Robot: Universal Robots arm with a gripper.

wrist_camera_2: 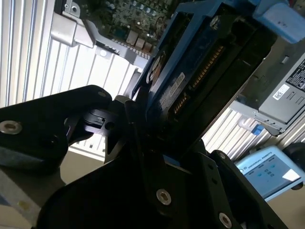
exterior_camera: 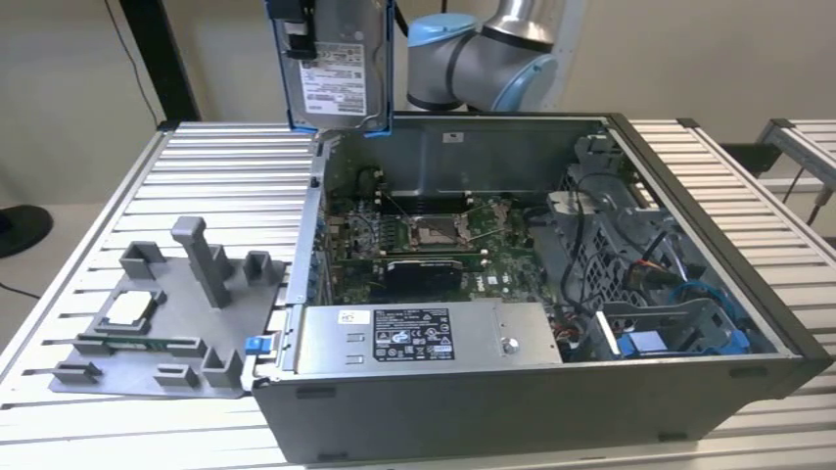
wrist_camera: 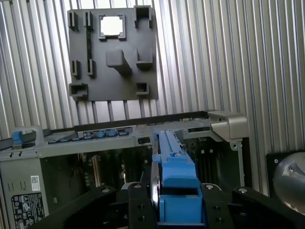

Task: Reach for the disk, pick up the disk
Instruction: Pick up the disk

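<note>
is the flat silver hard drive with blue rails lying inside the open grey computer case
No, the silver hard drive hangs upright in the air above the grey computer case.

The disk [exterior_camera: 337, 69] is dull silver metal with a white paper label and smooth blue plastic rails. The claw [wrist_camera: 177, 210] is matt black. The surface [exterior_camera: 222, 166] is ribbed bright metal; the fixture [exterior_camera: 137, 367] on it is matt grey plastic.

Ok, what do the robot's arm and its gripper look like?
The silver-grey tubular robot arm has thick rounded joints, one closed by a light blue cap. The angular black metal gripper is matte, built from flat plates studded with small silver screw heads.
</note>
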